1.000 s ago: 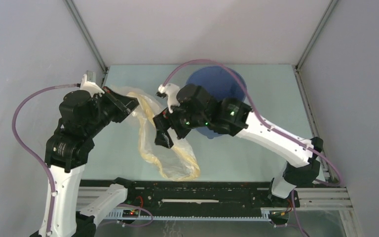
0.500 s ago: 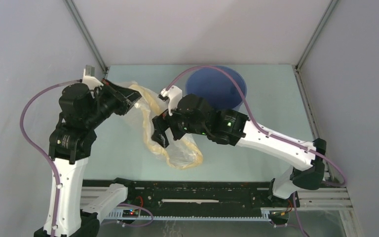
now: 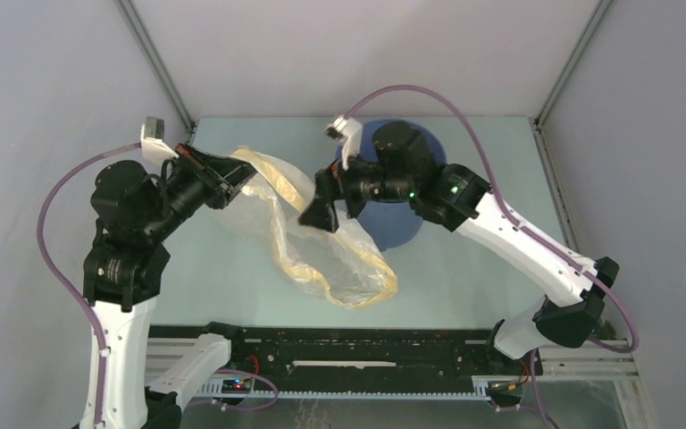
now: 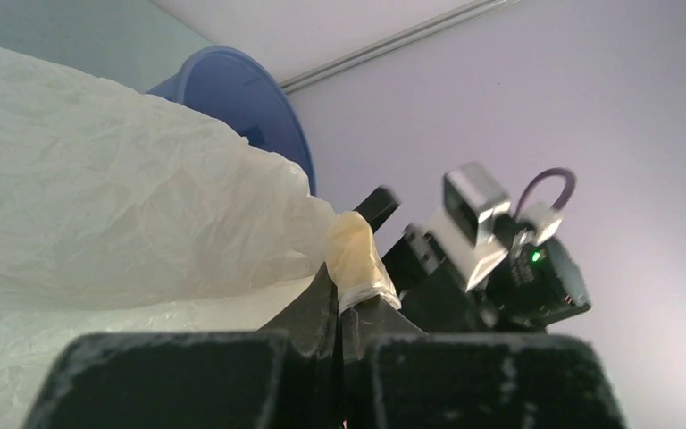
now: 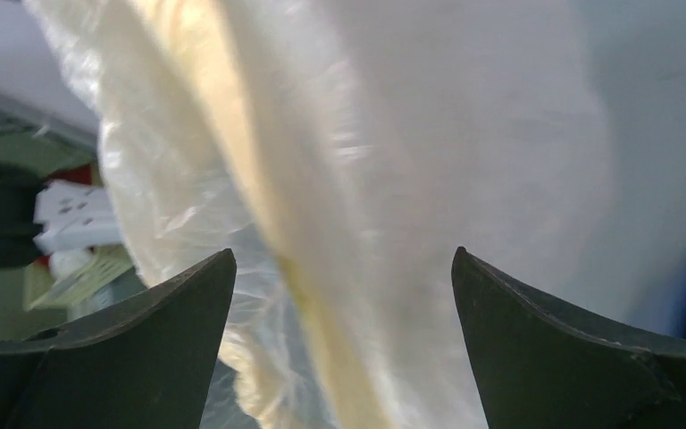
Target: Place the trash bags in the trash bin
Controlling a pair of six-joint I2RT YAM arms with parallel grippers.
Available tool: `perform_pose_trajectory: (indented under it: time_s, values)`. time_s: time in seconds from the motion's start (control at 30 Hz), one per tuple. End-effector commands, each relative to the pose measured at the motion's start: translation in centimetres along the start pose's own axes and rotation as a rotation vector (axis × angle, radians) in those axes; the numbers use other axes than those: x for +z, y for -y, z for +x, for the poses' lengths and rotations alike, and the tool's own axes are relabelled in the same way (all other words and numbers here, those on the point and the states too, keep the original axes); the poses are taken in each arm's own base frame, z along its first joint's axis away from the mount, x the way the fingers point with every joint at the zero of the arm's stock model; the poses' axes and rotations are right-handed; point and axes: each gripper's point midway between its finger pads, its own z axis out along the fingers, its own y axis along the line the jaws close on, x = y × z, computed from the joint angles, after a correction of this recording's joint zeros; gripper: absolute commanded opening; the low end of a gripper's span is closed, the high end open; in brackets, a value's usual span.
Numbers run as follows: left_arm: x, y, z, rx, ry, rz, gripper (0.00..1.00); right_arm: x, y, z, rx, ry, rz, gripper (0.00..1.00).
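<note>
The trash bag [image 3: 322,255], pale, crinkly and translucent with a yellow rim, hangs stretched from the left toward the table's middle. My left gripper [image 3: 232,172] is shut on its yellow rim [image 4: 357,259], lifting that end. The blue trash bin [image 3: 397,228] stands at the back right, mostly covered by my right arm; its rim [image 4: 232,89] shows behind the bag [image 4: 125,206] in the left wrist view. My right gripper [image 3: 319,214] stands open just above the bag, beside the bin's left side. In the right wrist view the bag [image 5: 366,179] fills the space between the spread fingers [image 5: 170,322].
Grey enclosure walls with metal corner posts [image 3: 156,67] close in the table on three sides. The black rail [image 3: 348,344] with the arm bases runs along the near edge. My right arm's wrist [image 4: 500,259] sits well to the right of the left gripper's tip.
My right gripper has swung back and right, over toward the bin, staying open. The bag's lower loop has shifted right and spread wider. The left gripper has held its grip, barely moving.
</note>
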Motion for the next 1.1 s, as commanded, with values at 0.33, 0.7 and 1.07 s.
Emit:
perform_pose_trajectory:
  time_s: [0.33,0.7,1.07]
  values:
    - [0.2,1.3,-2.6,-0.257,0.14,0.045,0.0,1.3,-7.5,0.4,-0.028,0.095,0.017,1.0]
    - [0.2,0.3,-3.5,-0.42,0.211,0.041,0.0,3.3,-8.2,-0.5,-0.049,0.186,0.161,1.0]
    - [0.9,-0.1,-3.5,-0.563,0.214,0.104,0.0,6.0,-6.1,-0.9,-0.083,0.252,0.351,1.0]
